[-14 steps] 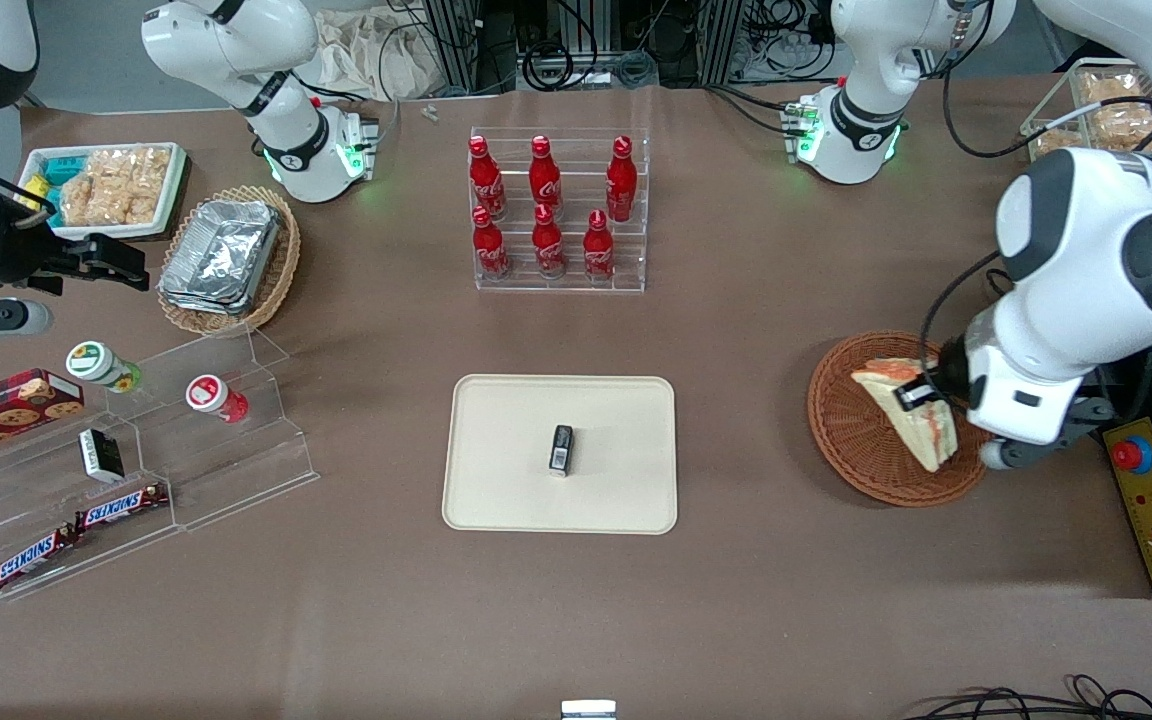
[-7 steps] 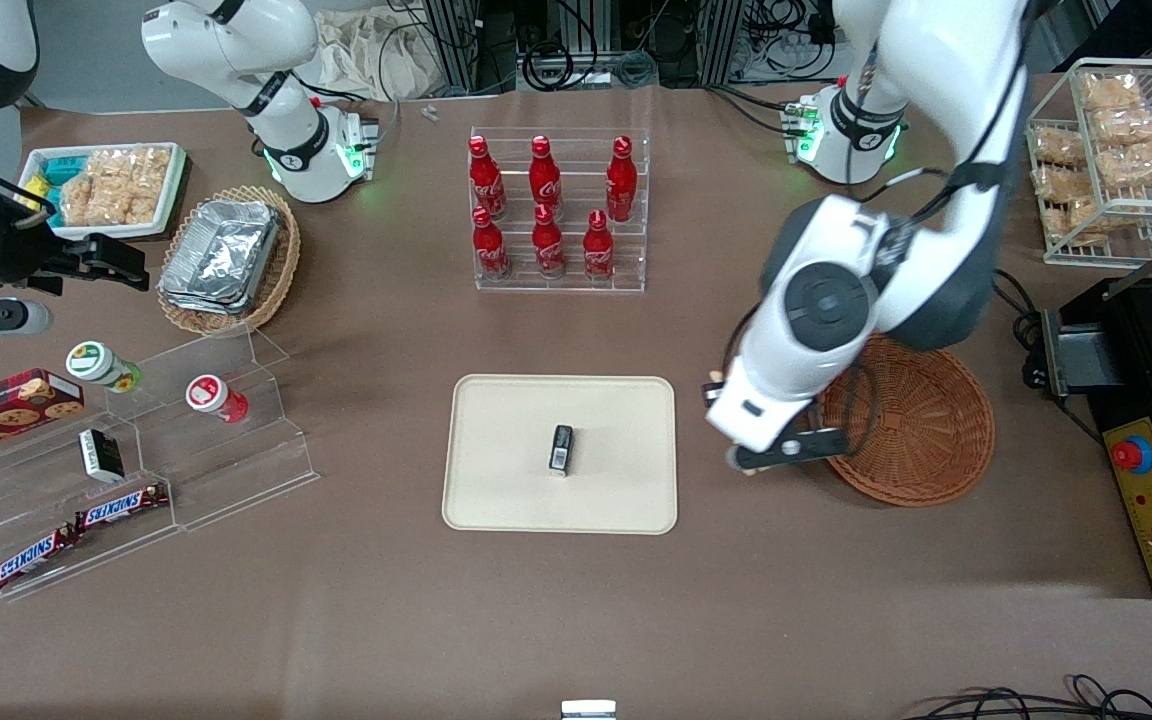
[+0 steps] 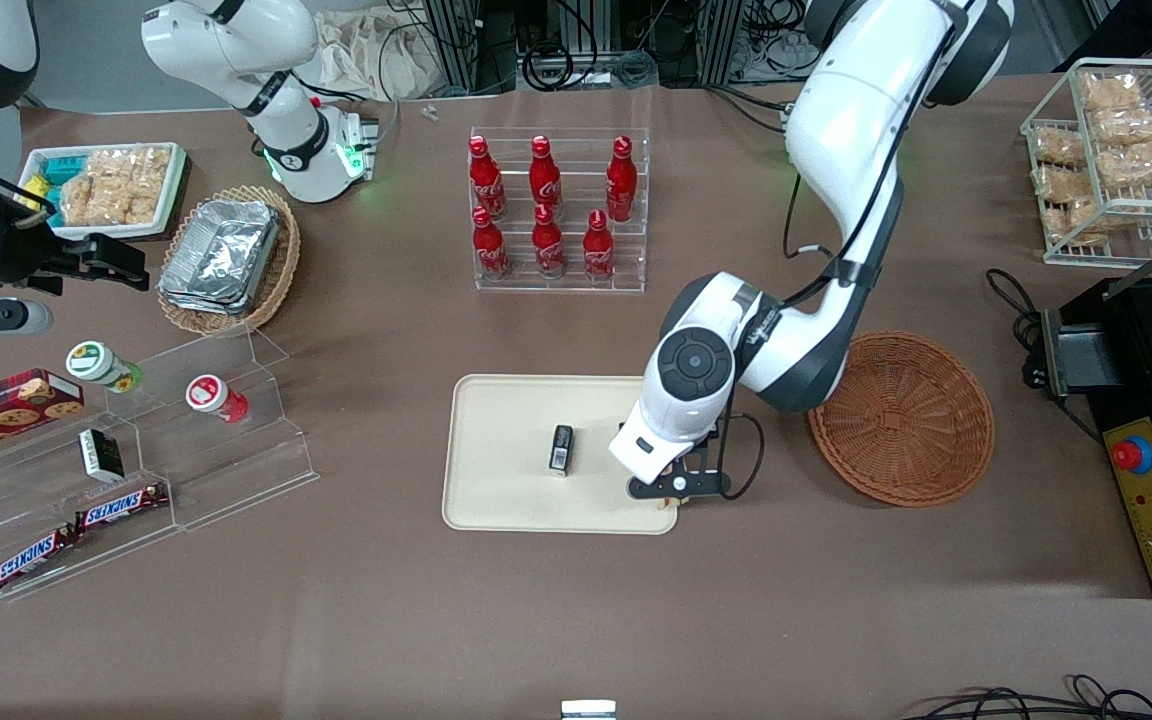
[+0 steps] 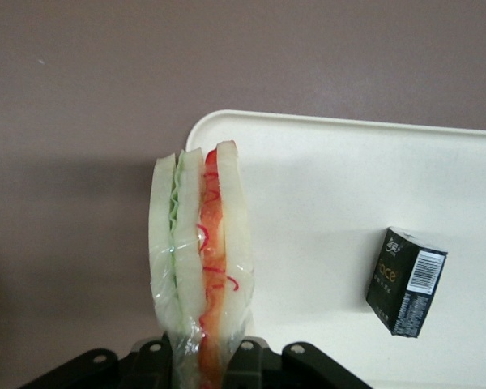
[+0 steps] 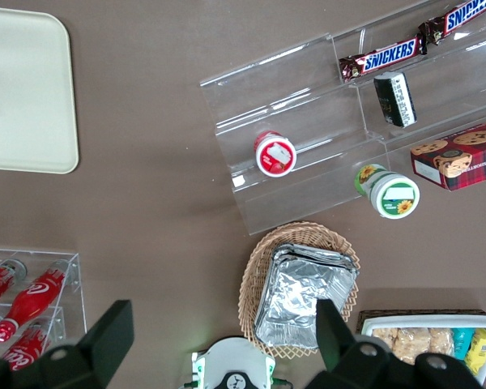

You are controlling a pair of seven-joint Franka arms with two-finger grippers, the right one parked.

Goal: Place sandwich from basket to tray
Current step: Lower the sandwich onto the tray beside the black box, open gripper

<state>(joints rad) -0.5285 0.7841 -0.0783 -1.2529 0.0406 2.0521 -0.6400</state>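
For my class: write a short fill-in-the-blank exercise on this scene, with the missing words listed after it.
1. The end effector is shut on the ____.
2. The end effector hangs over a corner of the ____.
3. The round woven basket now holds ____.
4. The small box on the tray is ____ in colour.

Missing words: sandwich; tray; nothing; black

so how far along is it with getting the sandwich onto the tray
Pickup looks done: the round reddish-brown wicker basket is empty. In hand: the gripper is shut on the clear-wrapped white-bread sandwich wedge, above the corner of the flat cream rectangular tray near a small black box. Left: lower it and release.
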